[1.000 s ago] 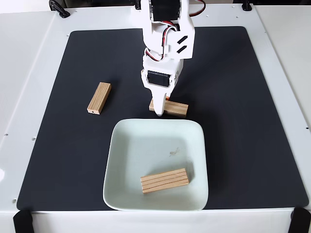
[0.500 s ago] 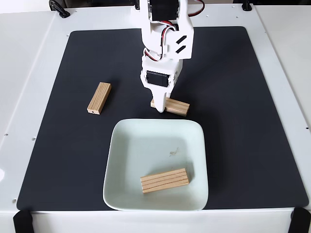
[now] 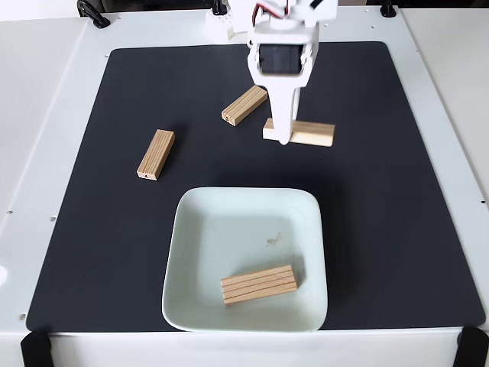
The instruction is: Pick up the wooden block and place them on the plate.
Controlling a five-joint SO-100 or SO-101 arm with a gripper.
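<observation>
gripper [image 3: 284, 138]: up around 12 o'clock on the mat, finger pointing down across a block. looks clamped on it and carrying it, though the far finger is hidden so can't swear to it

held block [image 3: 299, 132]: lying flat and level, long side running 3 to 9 o'clock, grabbed near its 9 o'clock end, so most of it sticks out toward 3. my guess is that's just where the claw could reach it

plate [image 3: 229, 229]: down at 6 o'clock on the mat, well apart from the gripper. one block [image 3: 259, 284] already lying in it near the 6 o'clock rim, slightly tilted, so one's done

loose blocks: one [image 3: 244, 105] at about 11 o'clock just beside the arm, angled, another [image 3: 156, 154] out at 9 o'clock, both on the mat [image 3: 397, 191] waiting their turn

next move, I'd say: swing toward 6 and drop it in the bare upper half of the plate so it doesn't land on the block already there

risk: off-centre grip, might pivot or slip on the way
</observation>
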